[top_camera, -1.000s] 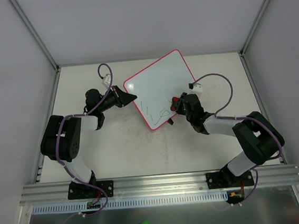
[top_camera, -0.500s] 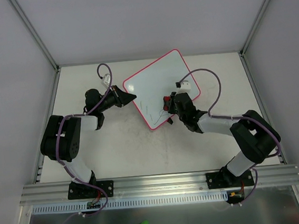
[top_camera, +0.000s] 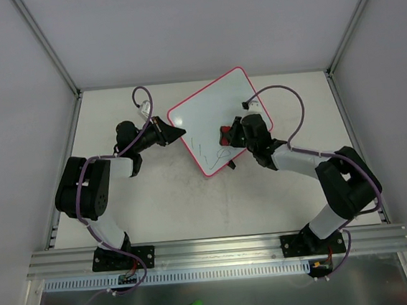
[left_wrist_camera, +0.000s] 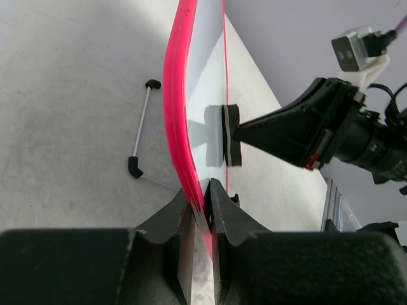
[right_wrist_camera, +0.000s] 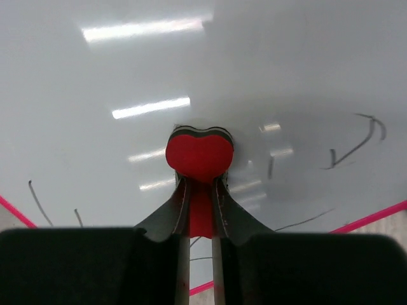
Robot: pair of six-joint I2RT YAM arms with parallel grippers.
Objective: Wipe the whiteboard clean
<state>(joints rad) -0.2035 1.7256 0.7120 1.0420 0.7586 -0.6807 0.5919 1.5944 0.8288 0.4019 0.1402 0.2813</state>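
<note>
Probably handled light, stiff and slick: flat white pink-framed whiteboard (top_camera: 214, 112), mid-frame on pale table (top_camera: 158, 200). Best taken by rim, where clamped by left gripper (left_wrist_camera: 203, 190); right gripper (right_wrist_camera: 200, 190) squeezed onto red foam eraser (right_wrist_camera: 199, 154).

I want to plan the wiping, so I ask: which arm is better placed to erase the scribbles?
Right: the right gripper holds the red eraser against the whiteboard, near the scribbles. The left gripper is clamped on the board's frame.
</note>
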